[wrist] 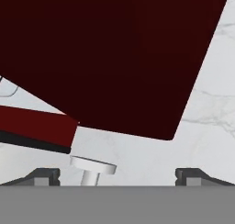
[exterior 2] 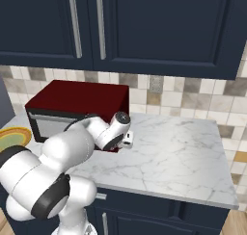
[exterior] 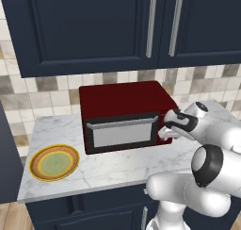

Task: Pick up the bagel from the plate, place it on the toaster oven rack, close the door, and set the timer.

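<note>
No readable text, no labels, no brands, no numbers on any surface

Kitchen: navy cabinets (exterior: 89, 26), tile backsplash (exterior 2: 193, 97), marble countertop (exterior 2: 178, 152), toaster oven (exterior: 124, 113).

The white marble counter (exterior: 117, 170) carries the toaster oven (exterior: 122, 102) and, left of it, the plate (exterior: 54, 162).

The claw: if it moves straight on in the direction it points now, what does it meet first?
Probably the white knob, which sits just ahead between the open claw tips. Beyond it lies the marble counter beside the dark red toaster oven. Depth is hard to judge here.
</note>
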